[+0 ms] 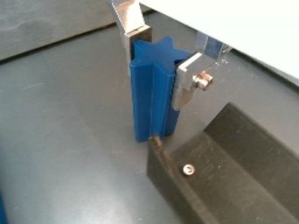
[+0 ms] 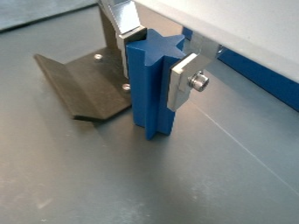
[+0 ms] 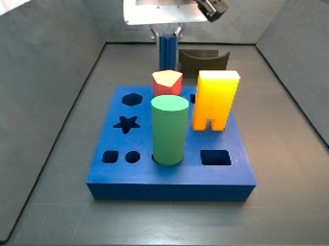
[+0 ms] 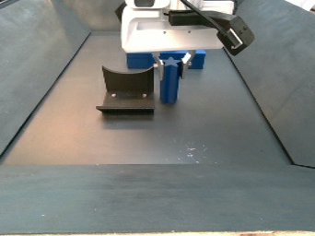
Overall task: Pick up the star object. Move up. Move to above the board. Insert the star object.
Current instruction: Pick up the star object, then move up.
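Observation:
The star object (image 1: pixel 152 92) is a tall dark blue prism with a star-shaped top. It stands upright on the dark floor right beside the fixture (image 1: pixel 233 166). My gripper (image 1: pixel 162 59) is around its upper part, with a silver finger pressed on each side. Both wrist views show this; the star object (image 2: pixel 149 87) and gripper (image 2: pixel 156 63) appear there too. In a side view the star object (image 3: pixel 168 50) stands behind the board (image 3: pixel 129 178), under the gripper (image 3: pixel 168 36). The board's star hole (image 3: pixel 126 123) is empty. The star object (image 4: pixel 170 81) also shows in a side view.
On the board stand a green cylinder (image 3: pixel 168 130), a red pentagon-topped block (image 3: pixel 167 82) and a yellow block (image 3: pixel 216 99). The fixture (image 4: pixel 125 90) stands close beside the star object. Grey sloped walls (image 3: pixel 64 106) enclose the floor.

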Available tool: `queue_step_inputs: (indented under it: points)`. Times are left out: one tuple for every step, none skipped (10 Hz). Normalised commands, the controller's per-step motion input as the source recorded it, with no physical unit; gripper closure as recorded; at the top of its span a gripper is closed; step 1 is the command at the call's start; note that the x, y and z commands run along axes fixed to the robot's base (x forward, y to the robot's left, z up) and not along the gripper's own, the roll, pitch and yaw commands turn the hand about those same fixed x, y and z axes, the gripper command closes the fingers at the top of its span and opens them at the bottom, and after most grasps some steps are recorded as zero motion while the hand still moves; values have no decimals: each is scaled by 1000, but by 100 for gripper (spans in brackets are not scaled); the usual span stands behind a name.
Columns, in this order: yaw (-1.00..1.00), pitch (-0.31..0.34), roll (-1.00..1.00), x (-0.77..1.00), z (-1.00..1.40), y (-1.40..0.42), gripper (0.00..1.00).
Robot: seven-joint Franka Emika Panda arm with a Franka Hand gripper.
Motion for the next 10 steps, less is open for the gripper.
queue_step_inputs:
  points:
    - [0,0,0,0,0,0,100]
    - [0,0,0,0,0,0,100]
    - [0,0,0,0,0,0,100]
    - [0,0,0,0,0,0,100]
    - [0,0,0,0,0,0,100]
    - [0,0,0,0,0,0,100]
    - [0,0,0,0,833,0,100]
    - [17,23,0,-31,851,35,100]
    - [16,64,-2,-70,720,31,100]
    - [10,67,-2,-54,580,22,100]
